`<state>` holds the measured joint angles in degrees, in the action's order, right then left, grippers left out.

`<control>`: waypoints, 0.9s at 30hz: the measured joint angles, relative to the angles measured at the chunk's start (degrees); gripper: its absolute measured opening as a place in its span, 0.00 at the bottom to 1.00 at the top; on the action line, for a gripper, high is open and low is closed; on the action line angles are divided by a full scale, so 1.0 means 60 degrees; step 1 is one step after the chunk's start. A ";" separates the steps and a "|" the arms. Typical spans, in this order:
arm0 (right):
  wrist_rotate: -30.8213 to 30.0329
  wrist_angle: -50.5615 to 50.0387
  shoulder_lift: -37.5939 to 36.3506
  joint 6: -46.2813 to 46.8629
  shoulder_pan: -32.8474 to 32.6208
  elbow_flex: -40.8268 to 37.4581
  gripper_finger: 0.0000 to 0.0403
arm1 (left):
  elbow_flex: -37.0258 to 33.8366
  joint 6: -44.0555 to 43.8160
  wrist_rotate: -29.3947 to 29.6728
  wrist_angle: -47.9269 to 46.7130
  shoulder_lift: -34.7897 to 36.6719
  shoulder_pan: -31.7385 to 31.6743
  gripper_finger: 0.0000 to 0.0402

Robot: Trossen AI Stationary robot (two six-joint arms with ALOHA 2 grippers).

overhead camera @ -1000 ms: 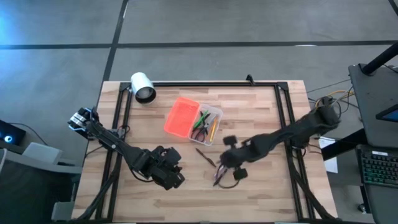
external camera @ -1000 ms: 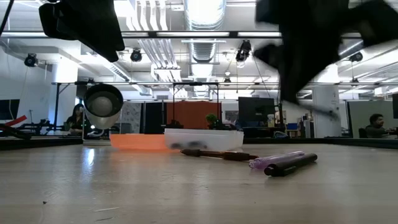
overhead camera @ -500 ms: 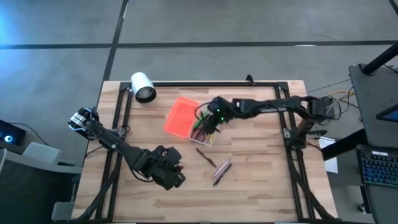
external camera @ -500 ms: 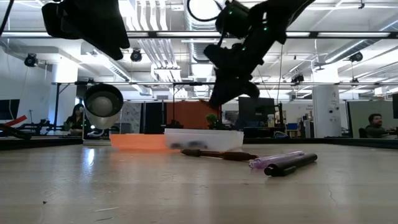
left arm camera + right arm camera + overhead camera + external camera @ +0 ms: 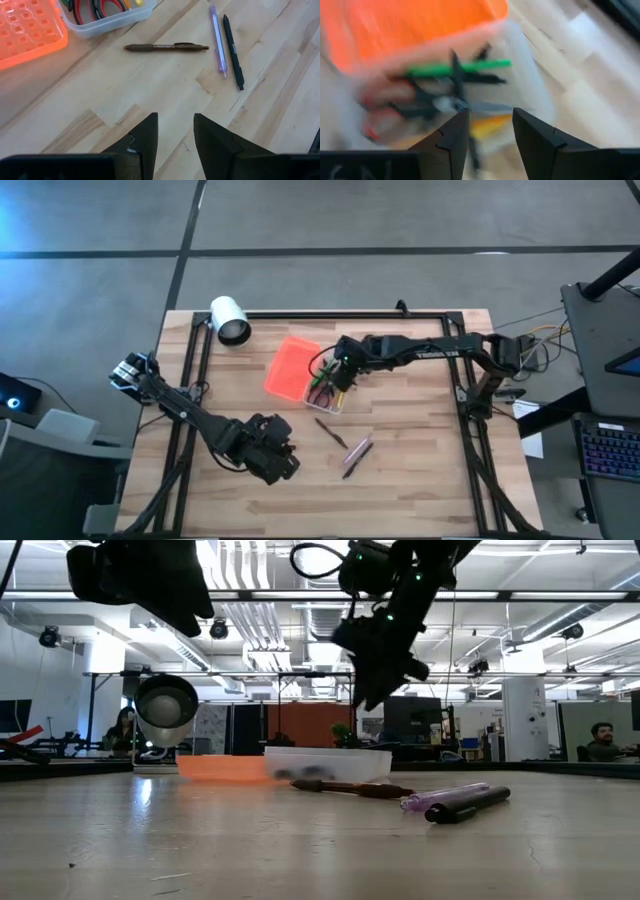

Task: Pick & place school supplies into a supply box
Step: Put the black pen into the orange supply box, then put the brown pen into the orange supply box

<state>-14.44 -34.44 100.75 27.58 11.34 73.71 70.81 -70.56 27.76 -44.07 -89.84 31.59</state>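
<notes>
Three pens left on the surface (image 5: 420,480) near the supply box (image 5: 330,383), brown pen (image 5: 165,47) likely light, stiff, roll-prone, grab mid-barrel; right tool (image 5: 338,376) over box, seemingly empty, parted; left tool (image 5: 175,132) parted, idle.

Apart from the brand lettering on the right arm, you'll find no text, label, brand, number or sign that can be read in any view, neither on the things on the worktop nor in the room behind.

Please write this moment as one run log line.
right end effector: open, above supply box | left end effector: open, waiting | three pens on table
</notes>
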 joint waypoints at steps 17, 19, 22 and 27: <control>0.4708 -0.0100 0.1774 -0.1287 -0.0124 0.0362 0.29 | 0.0000 -0.0263 0.0181 0.0022 0.0000 -0.0066 0.27; 0.5176 0.0102 0.1821 -0.0914 -0.0254 0.0660 0.29 | 0.0000 -0.0263 0.0166 0.0022 0.0000 -0.0066 0.27; 0.5166 0.0451 0.1705 -0.0735 -0.0469 0.1133 0.30 | 0.0000 -0.0265 0.0144 0.0038 0.0000 -0.0066 0.27; 0.3158 -0.0570 0.1304 -0.1842 -0.0757 0.1866 0.32 | 0.0000 -0.0256 0.0141 0.0084 0.0000 -0.0066 0.27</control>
<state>4.50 -37.86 108.58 16.53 6.80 84.90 70.81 -72.10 28.60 -43.57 -89.84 31.20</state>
